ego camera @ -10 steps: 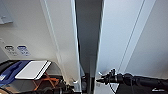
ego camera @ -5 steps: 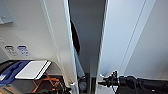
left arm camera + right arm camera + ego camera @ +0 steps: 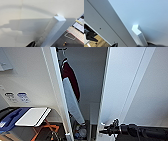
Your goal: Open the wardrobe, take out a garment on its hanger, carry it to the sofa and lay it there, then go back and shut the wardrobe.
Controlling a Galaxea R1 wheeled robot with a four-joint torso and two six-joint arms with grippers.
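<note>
Wardrobe [image 3: 125, 84] doors ajar; right gripper [image 3: 106, 130] at door handle [image 3: 139, 35], jaws open

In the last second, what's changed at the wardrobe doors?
The wardrobe doors swung wider apart, left one leftward, uncovering the maroon-and-white garment hanging inside. The right gripper stays at the right door's edge. The white tablet on the left hasn't moved.

A pale wall [image 3: 27, 77] carries two small blue-labelled plates [image 3: 17, 97]; below it a white tray [image 3: 33, 116] rests on an orange frame [image 3: 47, 129] (legs crossed)
</note>
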